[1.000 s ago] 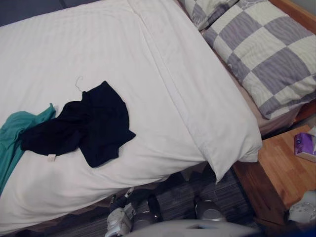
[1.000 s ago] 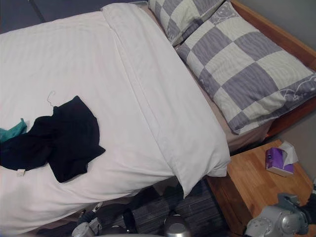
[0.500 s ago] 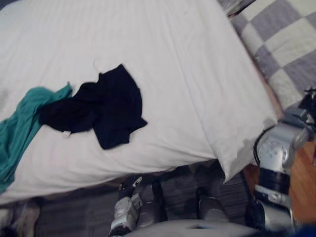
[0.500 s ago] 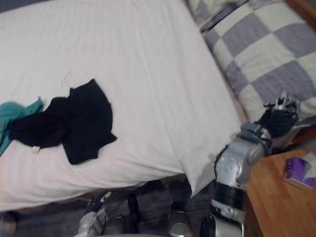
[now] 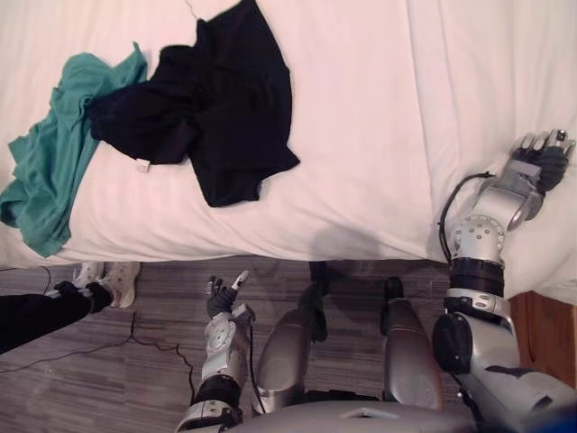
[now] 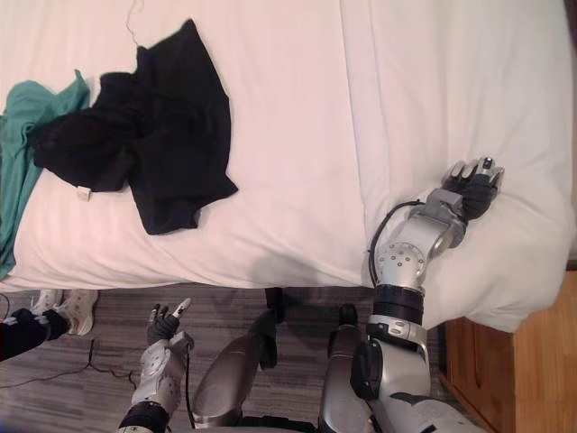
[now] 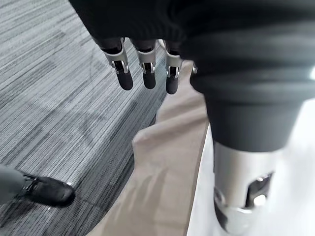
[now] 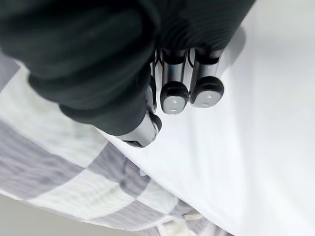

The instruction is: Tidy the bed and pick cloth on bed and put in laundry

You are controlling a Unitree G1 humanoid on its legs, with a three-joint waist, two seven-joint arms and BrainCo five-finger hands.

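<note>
**A:** How many clothes are there to clear?

**B:** Two. One black cloth (image 5: 225, 99) and one teal cloth (image 5: 45, 171), both on the bed (image 5: 379, 108). They're touching, with the black one lying over the teal one's edge and the teal one trailing toward the side of the mattress.

**A:** Is either one in a hand yet?

**B:** No. The right hand (image 5: 541, 158) hovers over the white cover near the one checked pillow (image 8: 44, 162), fingers closed and grasping nothing. The left hand (image 5: 223, 296) hangs low above the floor (image 5: 108, 361), fingers straight, also empty.

**A:** Will they be hard to lift?

**B:** I'd guess not. They look light, soft and floppy, so they'll sag and could slip from a shallow pinch. I'd take the black one at its bunched, wrinkled middle, where there's a thick fold to close on, and take care not to drag the teal one along.
</note>
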